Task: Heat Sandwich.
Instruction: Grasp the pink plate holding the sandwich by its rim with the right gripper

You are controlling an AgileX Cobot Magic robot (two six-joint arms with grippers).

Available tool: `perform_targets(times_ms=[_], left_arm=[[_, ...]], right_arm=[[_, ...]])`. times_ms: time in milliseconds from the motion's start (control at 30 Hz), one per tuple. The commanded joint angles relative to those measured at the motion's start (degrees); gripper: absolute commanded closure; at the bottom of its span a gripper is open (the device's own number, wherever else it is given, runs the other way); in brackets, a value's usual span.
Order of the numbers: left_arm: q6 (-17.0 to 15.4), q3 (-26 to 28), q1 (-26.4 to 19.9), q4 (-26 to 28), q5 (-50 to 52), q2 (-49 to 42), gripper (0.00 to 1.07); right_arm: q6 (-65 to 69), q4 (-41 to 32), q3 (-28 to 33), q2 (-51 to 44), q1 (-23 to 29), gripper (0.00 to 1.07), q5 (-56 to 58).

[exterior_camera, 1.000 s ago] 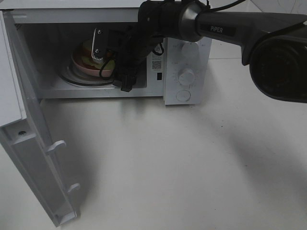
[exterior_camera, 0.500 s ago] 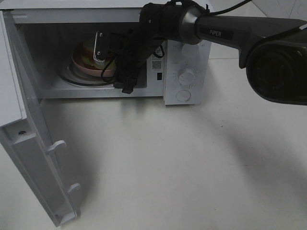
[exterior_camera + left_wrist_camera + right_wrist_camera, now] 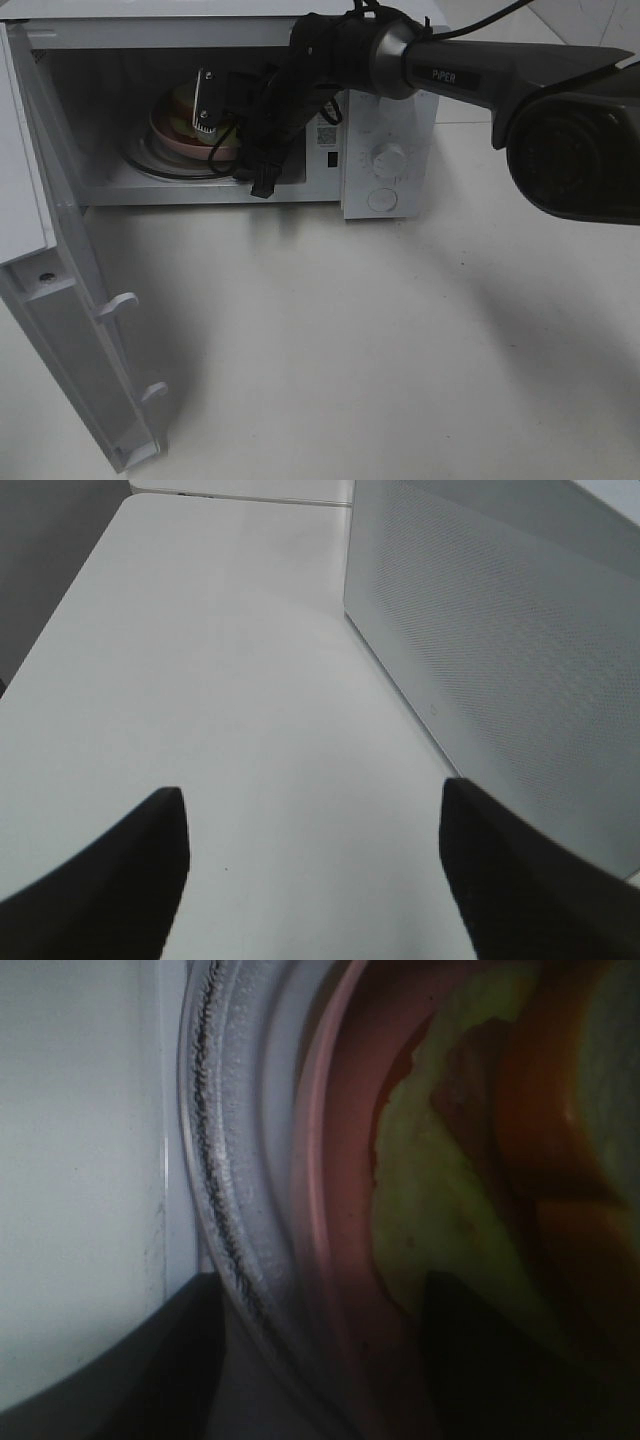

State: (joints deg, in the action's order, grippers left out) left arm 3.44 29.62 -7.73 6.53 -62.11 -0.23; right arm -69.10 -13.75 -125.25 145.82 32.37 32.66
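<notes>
The sandwich (image 3: 183,108), white bread with green and orange layers, lies on a pink plate (image 3: 178,140) on the glass turntable (image 3: 150,162) inside the open microwave. My right gripper (image 3: 213,122) reaches into the cavity at the plate's right side. In the right wrist view its dark fingers stand apart astride the plate rim (image 3: 335,1160), with the lettuce and filling of the sandwich (image 3: 460,1170) close behind; the right gripper (image 3: 315,1295) stands open. My left gripper (image 3: 315,880) is open over bare table and holds nothing.
The microwave door (image 3: 55,300) hangs wide open at the left, reaching toward the table's front. The control panel with knobs (image 3: 388,160) is right of the cavity. The microwave's perforated side wall (image 3: 500,650) stands beside the left gripper.
The right arm's forearm has shifted slightly down and left. The gripper stays at the plate. Plate and sandwich have not moved.
</notes>
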Motion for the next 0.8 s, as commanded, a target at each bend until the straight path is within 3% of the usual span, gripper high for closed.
perform_targets(times_ms=[33,167,367,800], left_arm=[[-0.23,-0.11,0.34,0.17,0.92,-0.34,0.39],[-0.23,-0.11,0.34,0.17,0.92,-0.34,0.39],[-0.23,-0.11,0.34,0.17,0.92,-0.34,0.39],[-0.23,-0.11,0.34,0.17,0.92,-0.34,0.39]], right_arm=[[-0.86,0.06,0.29,1.66,-1.03,0.55,1.32],[-0.97,0.06,0.29,1.66,-1.03,0.63,1.15],[-1.83,0.06,0.29,2.81,-1.03,0.87,2.23],[-2.69,0.06,0.29,2.81,-0.92,1.07,3.04]])
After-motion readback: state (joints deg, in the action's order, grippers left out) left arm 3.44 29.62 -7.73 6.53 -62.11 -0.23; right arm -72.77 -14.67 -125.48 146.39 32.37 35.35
